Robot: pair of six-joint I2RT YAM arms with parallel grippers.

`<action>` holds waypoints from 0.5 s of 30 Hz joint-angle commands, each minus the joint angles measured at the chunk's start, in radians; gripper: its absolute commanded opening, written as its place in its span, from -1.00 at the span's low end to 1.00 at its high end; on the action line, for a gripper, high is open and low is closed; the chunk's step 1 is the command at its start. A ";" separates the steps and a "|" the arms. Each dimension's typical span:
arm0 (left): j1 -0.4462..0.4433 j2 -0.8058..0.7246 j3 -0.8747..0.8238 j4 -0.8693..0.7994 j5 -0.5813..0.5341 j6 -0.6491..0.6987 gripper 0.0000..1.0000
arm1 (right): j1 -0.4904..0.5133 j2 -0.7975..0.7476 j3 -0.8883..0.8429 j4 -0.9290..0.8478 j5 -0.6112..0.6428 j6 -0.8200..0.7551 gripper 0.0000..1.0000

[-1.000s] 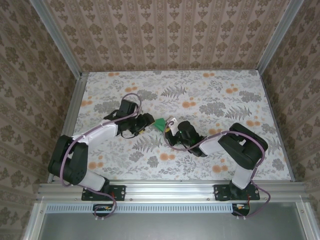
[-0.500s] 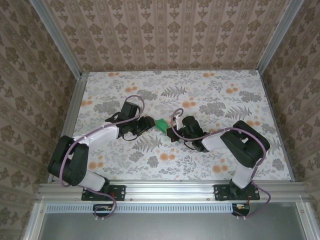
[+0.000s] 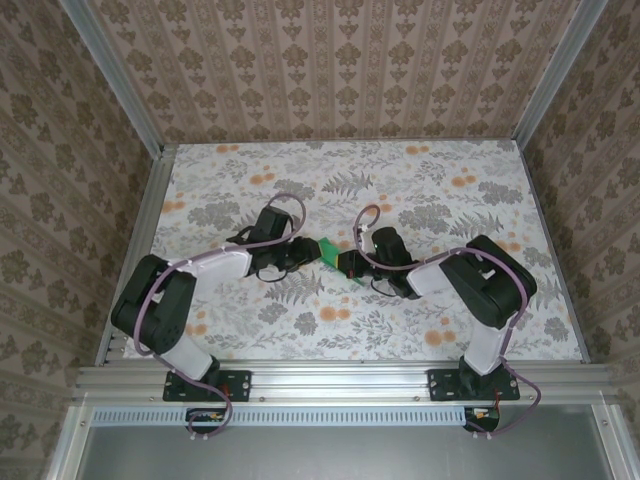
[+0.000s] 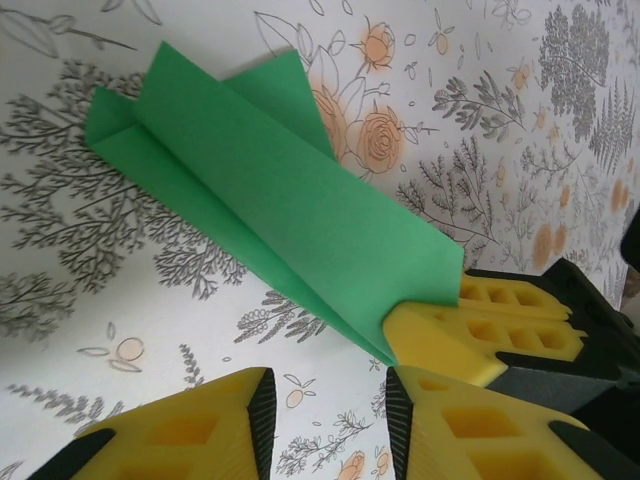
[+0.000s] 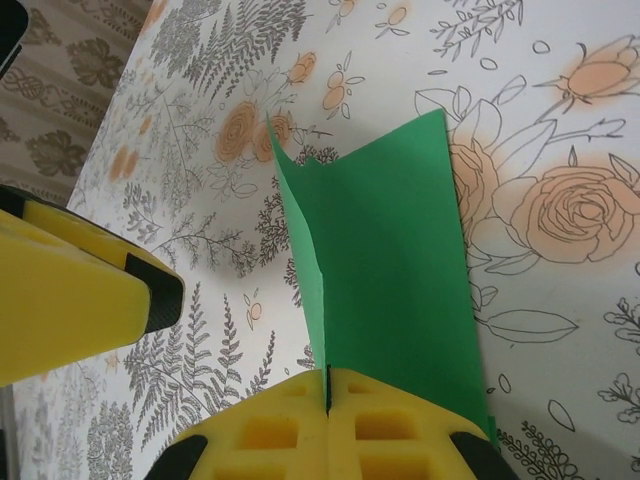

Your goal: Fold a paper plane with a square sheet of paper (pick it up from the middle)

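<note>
At the middle of the floral table [image 3: 450, 170] the two arms meet almost tip to tip. The left arm [image 3: 215, 265] is folded at its elbow above its base, with its forearm lying low and running right to the centre. The right arm [image 3: 435, 278] mirrors it, forearm running left. The right gripper [image 5: 328, 385] has its yellow pads [image 5: 270, 440] pressed flat together on one end of the paper plane [image 4: 280, 200], a slim, bright green folded dart that juts out over the table. The left gripper [image 4: 327, 400] faces that pinched end with its jaws apart, bare table between them and nothing in them. From above, the gripper heads cover most of the green. I cannot tell whether the plane's far end rests on the table or hangs just off it. The pinched end is buried in the pads, and the wrist view's lower edge cuts off the left fingers.
</note>
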 commanded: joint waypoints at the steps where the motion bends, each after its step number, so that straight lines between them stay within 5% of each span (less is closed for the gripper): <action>1: -0.007 0.027 0.044 0.048 0.033 0.036 -0.29 | -0.020 0.040 0.022 0.041 -0.077 0.070 -0.98; 15: -0.011 0.109 0.097 0.064 0.045 0.092 -0.39 | -0.070 0.088 0.056 0.071 -0.178 0.167 -1.00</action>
